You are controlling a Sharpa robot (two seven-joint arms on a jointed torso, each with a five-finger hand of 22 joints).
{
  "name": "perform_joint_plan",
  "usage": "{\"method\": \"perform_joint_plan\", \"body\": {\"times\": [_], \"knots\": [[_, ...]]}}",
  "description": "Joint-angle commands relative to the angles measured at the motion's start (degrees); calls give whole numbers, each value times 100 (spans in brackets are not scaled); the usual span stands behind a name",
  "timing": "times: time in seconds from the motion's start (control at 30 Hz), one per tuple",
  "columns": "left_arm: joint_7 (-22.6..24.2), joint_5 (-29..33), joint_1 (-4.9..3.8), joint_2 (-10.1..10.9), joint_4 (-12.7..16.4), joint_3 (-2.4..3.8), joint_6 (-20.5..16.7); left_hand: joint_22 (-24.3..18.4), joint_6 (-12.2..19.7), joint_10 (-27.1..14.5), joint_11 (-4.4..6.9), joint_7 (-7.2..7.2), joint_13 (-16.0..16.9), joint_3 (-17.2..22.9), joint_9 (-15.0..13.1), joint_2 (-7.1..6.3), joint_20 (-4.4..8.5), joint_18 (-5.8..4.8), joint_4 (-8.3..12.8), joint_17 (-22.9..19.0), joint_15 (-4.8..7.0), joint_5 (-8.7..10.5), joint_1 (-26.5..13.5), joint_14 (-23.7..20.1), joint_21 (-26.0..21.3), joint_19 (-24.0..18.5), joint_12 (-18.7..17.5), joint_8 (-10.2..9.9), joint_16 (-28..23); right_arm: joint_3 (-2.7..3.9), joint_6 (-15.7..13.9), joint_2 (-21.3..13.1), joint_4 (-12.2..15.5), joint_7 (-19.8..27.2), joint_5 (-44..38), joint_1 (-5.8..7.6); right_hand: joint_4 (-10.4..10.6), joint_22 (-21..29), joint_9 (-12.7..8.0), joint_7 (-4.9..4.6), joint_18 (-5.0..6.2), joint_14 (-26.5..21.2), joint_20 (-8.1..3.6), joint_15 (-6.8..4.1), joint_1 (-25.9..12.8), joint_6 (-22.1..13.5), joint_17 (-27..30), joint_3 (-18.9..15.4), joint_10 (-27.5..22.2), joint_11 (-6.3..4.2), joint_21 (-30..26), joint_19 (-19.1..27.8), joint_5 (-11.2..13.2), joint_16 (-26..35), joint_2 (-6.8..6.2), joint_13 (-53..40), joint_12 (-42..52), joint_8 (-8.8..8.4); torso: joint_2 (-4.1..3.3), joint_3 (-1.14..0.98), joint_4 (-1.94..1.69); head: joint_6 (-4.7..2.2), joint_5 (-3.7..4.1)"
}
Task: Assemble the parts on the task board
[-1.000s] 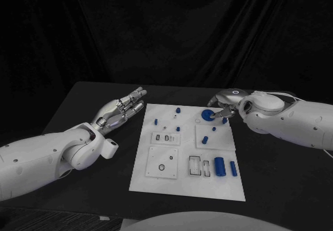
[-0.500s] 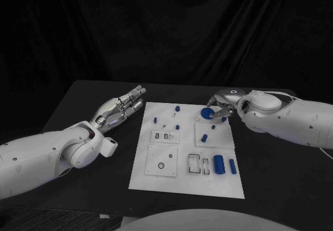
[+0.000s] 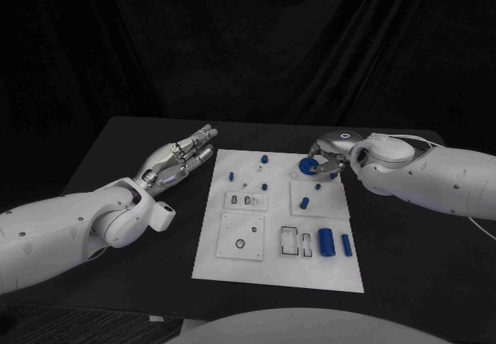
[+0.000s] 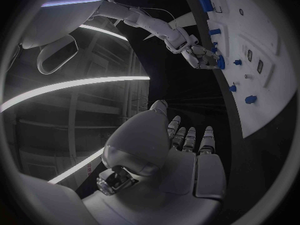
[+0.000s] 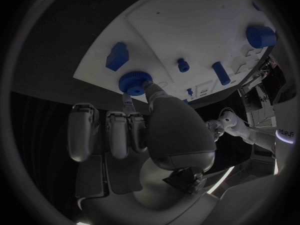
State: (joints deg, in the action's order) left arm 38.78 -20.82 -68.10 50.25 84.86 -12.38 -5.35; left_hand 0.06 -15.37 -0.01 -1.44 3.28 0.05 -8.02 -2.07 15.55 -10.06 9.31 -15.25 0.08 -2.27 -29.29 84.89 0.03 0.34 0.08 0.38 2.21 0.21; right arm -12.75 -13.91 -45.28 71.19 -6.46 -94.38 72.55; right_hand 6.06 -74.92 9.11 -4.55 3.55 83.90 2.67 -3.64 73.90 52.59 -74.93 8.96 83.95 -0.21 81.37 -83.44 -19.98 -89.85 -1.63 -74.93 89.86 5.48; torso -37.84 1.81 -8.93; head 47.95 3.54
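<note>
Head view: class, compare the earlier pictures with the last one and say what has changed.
The right hand, holding the blue ridged knob at the board's far edge, has crept slightly to the left. The left hand stays open beside the board; the other blue pieces have not moved.

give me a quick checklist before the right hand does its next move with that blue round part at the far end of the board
1. Right hand on the blue round part: ok, thumb and a finger pinch it in the right wrist view.
2. Part seated in the task board: cannot tell, its underside is hidden.
3. Left hand out of the way: ok, open with fingers spread, beside the board's left edge, holding nothing.
4. Neighbouring blue block free of the fingers: ok, it stands apart from them.
5. Large blue cylinder and its neighbours near the board's near end: ok, lying untouched.
</note>
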Motion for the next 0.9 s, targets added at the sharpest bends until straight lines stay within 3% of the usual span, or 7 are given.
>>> {"method": "perform_joint_plan", "body": {"times": [0.03, 0.17, 0.4, 0.63, 0.77, 0.9], "knots": [[282, 1, 10, -12, 7, 5, 83, -6, 1, 1, -44, 43, -5, 43, 0, 11, -47, 105, 3, -8, -53, -28, 45, -3, -34, -8, -38, 18, -21, -21, 106, 6, -22, 70, -24, -60, -50, -1095, 68, 25, -117, 610, -2, -21, 86, 180, -1507, 133, 605, 22, 15, -27, -367, -15, 5, -1507, 14, 18, 3, 5, 3, 10, -4], [275, 1, 10, -10, 8, 5, 89, -6, 1, 1, -44, 43, -5, 43, 0, 11, -47, 105, 3, -8, -53, -28, 45, -3, -34, -8, -38, 18, -21, -21, -23, -5, -16, 144, -24, -70, -99, -1133, 175, 82, -131, 610, -17, -34, 82, 493, -1507, 283, 605, 5, 60, -66, -721, -15, -11, -1507, 14, 118, 4, 2, 2, 1, -22], [265, 1, 13, -8, 3, 5, 98, -6, 9, 1, -50, 48, -5, 54, 1, 11, -58, 105, 5, -8, -69, -29, 44, -3, -34, -8, -38, 16, -21, -21, -230, -19, 12, 216, -24, -76, -128, -1177, 332, 129, -149, 610, -23, -45, 11, 759, -1507, 329, 605, -9, 120, -116, -667, -15, -42, -1507, 14, 219, 4, 2, -2, 13, -26], [249, 1, 15, 7, 6, 4, 102, -6, 11, 1, -51, 49, -5, 57, 1, 12, -61, 105, 6, -8, -73, -29, 44, -3, -34, -8, -38, 15, -21, -17, -493, -111, 207, 251, -24, -68, -143, -1227, 443, 141, -175, 610, -30, -53, -34, 894, -1507, 332, 605, -13, 214, -191, -668, -15, -69, -1507, 14, 275, 13, 8, -4, -17, -32], [239, 1, 15, 6, 5, 4, 109, -6, 12, 1, -54, 51, -5, 64, 1, 11, -68, 105, 8, -8, -80, -29, 44, -3, -34, -8, -38, 15, -21, -14, -593, -176, 398, 250, 102, -5, -125, -1246, 484, 141, -185, 610, -34, -57, -79, 923, -1507, 322, 605, -14, 250, -220, -642, -15, -83, -1507, 14, 280, 5, 7, -10, -64, -15], [230, 1, 15, -7, -15, 4, 120, -6, 12, 1, -54, 51, -5, 64, 1, 11, -68, 105, 8, -8, -80, -29, 44, -3, -34, -8, -38, 15, -21, -12, -629, -175, 554, 255, 304, 97, -127, -1267, 519, 144, -196, 610, -37, -60, -88, 963, -1507, 322, 605, -16, 294, -254, -618, -15, -95, -1507, 14, 293, 8, 14, -5, -54, -9]]}}
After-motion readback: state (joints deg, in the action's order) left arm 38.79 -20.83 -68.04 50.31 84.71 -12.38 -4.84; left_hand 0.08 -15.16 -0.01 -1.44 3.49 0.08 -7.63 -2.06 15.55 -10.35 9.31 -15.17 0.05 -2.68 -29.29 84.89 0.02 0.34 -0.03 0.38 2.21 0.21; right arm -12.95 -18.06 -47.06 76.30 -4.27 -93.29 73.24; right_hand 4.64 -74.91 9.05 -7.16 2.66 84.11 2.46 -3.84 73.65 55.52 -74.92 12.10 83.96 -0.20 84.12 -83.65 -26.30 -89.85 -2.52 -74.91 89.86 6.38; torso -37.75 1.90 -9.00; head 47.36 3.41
